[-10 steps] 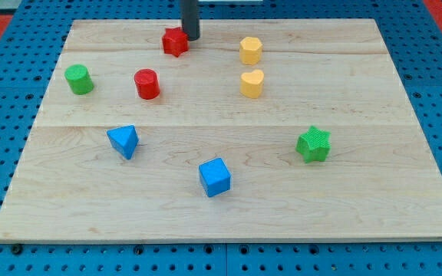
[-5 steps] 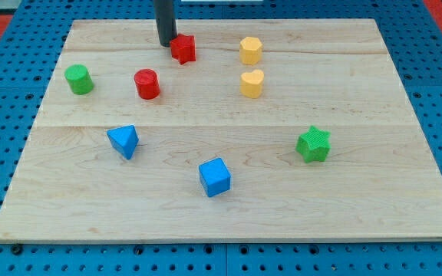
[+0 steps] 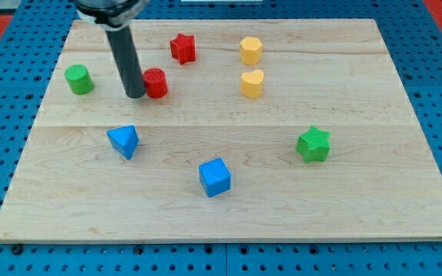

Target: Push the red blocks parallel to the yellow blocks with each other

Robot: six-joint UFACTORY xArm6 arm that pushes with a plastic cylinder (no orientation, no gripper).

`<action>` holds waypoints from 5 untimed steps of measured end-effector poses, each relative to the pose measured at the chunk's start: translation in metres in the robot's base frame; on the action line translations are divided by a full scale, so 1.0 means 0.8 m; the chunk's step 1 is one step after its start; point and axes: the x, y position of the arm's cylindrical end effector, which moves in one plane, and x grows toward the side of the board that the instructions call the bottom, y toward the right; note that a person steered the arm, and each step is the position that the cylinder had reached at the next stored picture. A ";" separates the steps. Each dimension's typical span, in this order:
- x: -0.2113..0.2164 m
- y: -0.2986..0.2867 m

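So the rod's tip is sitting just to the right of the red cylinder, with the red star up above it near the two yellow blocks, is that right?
Not quite: in the camera view my tip sits just to the view's left of the red cylinder, not its right. The red star is indeed above, near the two yellow blocks.

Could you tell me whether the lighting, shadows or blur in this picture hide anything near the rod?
Camera view: even, soft light, faint shadows, no glare on the wooden board. My tip is sharp, touching the view's left side of the red cylinder; the rod's top is cropped and slightly soft.
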 end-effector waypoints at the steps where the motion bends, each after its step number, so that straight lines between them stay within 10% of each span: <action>1: 0.016 0.019; 5: -0.064 -0.111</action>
